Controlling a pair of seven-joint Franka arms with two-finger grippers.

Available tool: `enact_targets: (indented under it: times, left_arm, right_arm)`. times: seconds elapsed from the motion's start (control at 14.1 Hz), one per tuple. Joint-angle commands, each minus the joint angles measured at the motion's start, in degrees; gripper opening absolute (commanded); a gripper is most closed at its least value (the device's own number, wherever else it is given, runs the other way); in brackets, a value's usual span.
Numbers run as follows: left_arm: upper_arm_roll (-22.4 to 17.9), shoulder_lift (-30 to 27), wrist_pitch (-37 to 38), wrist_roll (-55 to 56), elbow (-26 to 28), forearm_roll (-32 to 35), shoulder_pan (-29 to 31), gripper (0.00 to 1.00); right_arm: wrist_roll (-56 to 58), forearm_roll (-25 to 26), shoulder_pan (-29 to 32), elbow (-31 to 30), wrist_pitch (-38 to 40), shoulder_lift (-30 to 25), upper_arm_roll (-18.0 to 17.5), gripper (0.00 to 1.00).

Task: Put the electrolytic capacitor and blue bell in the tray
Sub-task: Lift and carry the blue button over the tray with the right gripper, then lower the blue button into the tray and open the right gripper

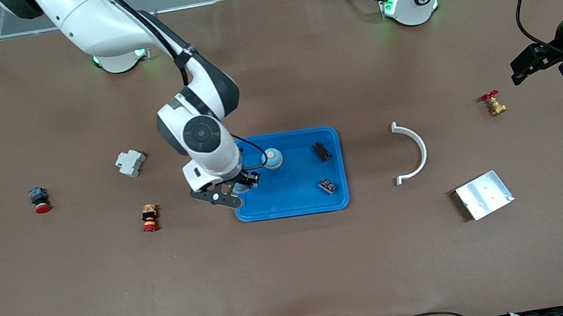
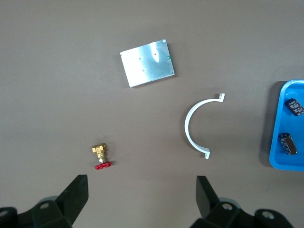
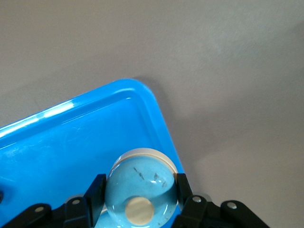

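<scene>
The bright-blue tray (image 1: 294,206) lies mid-table. My right gripper (image 1: 239,185) is over the tray's rim toward the right arm's end, shut on a pale-blue bell (image 3: 142,171) with a tan button; its fingers (image 3: 96,190) press both sides of the bell. The tray's corner (image 3: 137,90) shows beneath. A second pale-blue bell (image 1: 273,158) stands in the tray. Two dark electrolytic capacitors (image 1: 321,151) (image 1: 327,186) lie in the tray, also in the left wrist view (image 2: 294,106) (image 2: 288,143). My left gripper (image 1: 541,64) (image 2: 142,183) is open and empty, waiting above the table near the left arm's end.
A white curved clip (image 1: 414,152), a silver metal plate (image 1: 485,194) and a brass valve with a red handle (image 1: 494,104) lie toward the left arm's end. A grey breaker (image 1: 130,163), a red push-button (image 1: 39,199) and an orange-red button (image 1: 149,218) lie toward the right arm's end.
</scene>
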State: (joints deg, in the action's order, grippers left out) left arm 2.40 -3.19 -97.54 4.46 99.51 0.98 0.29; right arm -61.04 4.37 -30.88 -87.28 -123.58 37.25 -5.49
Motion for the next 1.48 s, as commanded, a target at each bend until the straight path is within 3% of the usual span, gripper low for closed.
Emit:
enact_targets:
  times: [0.0, 0.78, 1.41]
  left_arm:
    - [0.0, -1.2, -0.7, -1.2, 1.1, -1.2, 0.3, 1.00]
    - [-0.3, -1.2, -0.5, -1.2, 1.2, -2.4, 0.3, 1.00]
    - [-0.4, -1.2, -0.5, -1.2, 1.1, -2.4, 0.4, 1.00]
  right_arm:
    - [-4.8, 2.0, -1.9, 3.0, -1.3, 3.2, 0.7, 0.00]
    - [-10.6, 2.1, -4.7, 9.0, -4.4, 10.9, 0.9, 0.00]
    - [-16.4, 3.9, -6.8, 9.5, -8.3, 13.5, 1.4, 0.00]
